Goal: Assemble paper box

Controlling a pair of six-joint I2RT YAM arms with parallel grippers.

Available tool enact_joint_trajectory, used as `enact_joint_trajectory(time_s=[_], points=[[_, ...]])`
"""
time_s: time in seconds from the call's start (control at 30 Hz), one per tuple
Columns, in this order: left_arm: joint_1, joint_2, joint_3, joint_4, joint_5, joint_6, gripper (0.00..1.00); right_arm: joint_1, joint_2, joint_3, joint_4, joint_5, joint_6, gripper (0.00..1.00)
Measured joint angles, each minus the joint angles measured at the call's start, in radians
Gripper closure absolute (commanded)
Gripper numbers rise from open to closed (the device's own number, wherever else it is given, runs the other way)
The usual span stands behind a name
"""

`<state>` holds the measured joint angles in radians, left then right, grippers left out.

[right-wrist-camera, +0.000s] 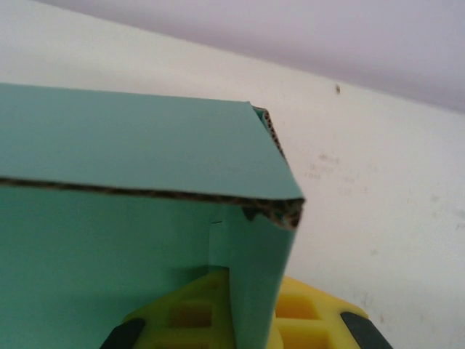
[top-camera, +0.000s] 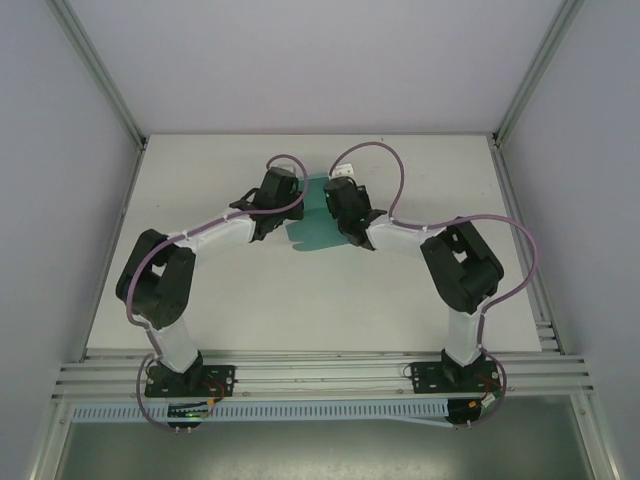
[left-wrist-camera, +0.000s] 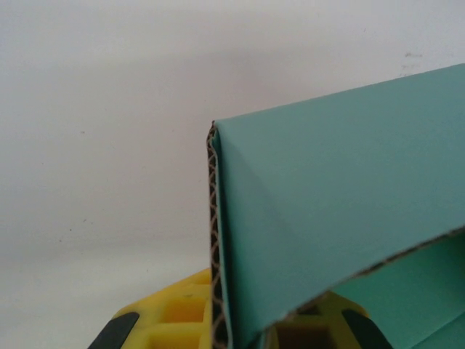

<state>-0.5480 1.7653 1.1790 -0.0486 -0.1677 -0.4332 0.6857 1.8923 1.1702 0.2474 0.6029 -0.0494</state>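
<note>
Paper box: the teal paper box (top-camera: 318,226) sits between the two wrists, over the far middle of the white surface (top-camera: 300,300). It is partly folded, with walls standing up from a flat panel. Whether it rests on the surface or is lifted cannot be told.
Left end effector: the left end effector (top-camera: 296,206) is closed on the box's left wall. In the left wrist view (left-wrist-camera: 240,331) the doubled corrugated edge of the box (left-wrist-camera: 327,211) runs down between its yellow fingers (left-wrist-camera: 174,316).
Right end effector: the right end effector (top-camera: 332,212) is closed on the box's right side. In the right wrist view (right-wrist-camera: 247,327) a teal wall (right-wrist-camera: 131,138) drops between its yellow fingers (right-wrist-camera: 309,313), with a frayed corner just above.
In the way: from above, both black wrists cover the box's left and right edges. In each wrist view the card hides part of the fingers.
Cables: purple cables (top-camera: 385,160) loop above both wrists and along the arms, clear of the box.
Surroundings: aluminium frame rails (top-camera: 320,375) cross the near edge by the arm bases. Pale enclosure walls (top-camera: 320,60) stand behind and at the sides, well apart from the box.
Surface marks: a few small dark specks (right-wrist-camera: 337,89) beyond the box.
</note>
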Motion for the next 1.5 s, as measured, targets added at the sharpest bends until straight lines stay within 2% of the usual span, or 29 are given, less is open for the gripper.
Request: enact_joint_trajectory(time_s=[0.2,0.33,0.37,0.43,0.57,0.7,0.73,0.83,0.97,1.03,1.1,1.17,1.2,1.27,1.5], points=[[0.006,-0.029,0.0,0.009,-0.018,-0.006,1.0,-0.001,0.002,0.015,0.068,0.005,-0.052,1.0],[0.008,-0.029,-0.004,0.022,-0.023,-0.003,1.0,-0.001,0.004,0.034,0.033,-0.009,0.009,1.0],[0.008,-0.031,-0.012,0.026,-0.023,0.002,1.0,-0.002,0.003,0.034,0.025,-0.026,0.034,0.95],[0.012,-0.035,-0.034,0.039,-0.02,0.008,1.0,-0.013,0.003,0.027,0.019,-0.091,0.077,0.94],[0.017,-0.043,-0.078,0.058,-0.01,0.021,1.0,-0.065,0.0,-0.022,0.064,-0.299,0.12,0.78],[0.02,-0.043,-0.084,0.044,-0.01,0.032,1.0,-0.116,-0.04,-0.116,0.14,-0.482,0.128,0.53],[0.021,-0.043,-0.084,0.04,-0.01,0.036,1.0,-0.129,-0.054,-0.136,0.154,-0.521,0.129,0.52],[0.024,-0.043,-0.084,0.038,0.008,0.039,1.0,-0.158,-0.091,-0.176,0.172,-0.616,0.134,0.52],[0.026,-0.046,-0.086,0.047,0.014,0.039,1.0,-0.162,-0.113,-0.179,0.161,-0.65,0.134,0.5],[0.026,-0.053,-0.092,0.048,0.018,0.039,1.0,-0.163,-0.117,-0.179,0.151,-0.656,0.134,0.48],[0.026,-0.058,-0.095,0.045,0.018,0.039,1.0,-0.164,-0.121,-0.179,0.142,-0.662,0.133,0.41],[0.028,-0.058,-0.095,0.044,0.011,0.04,1.0,-0.168,-0.127,-0.179,0.137,-0.679,0.134,0.39],[0.029,-0.058,-0.095,0.045,0.011,0.04,1.0,-0.171,-0.133,-0.181,0.138,-0.687,0.135,0.39],[0.03,-0.058,-0.094,0.045,0.013,0.04,1.0,-0.173,-0.149,-0.186,0.135,-0.703,0.137,0.46],[0.03,-0.068,-0.097,0.047,0.033,0.051,1.0,-0.173,-0.166,-0.166,0.063,-0.709,0.137,0.52]])
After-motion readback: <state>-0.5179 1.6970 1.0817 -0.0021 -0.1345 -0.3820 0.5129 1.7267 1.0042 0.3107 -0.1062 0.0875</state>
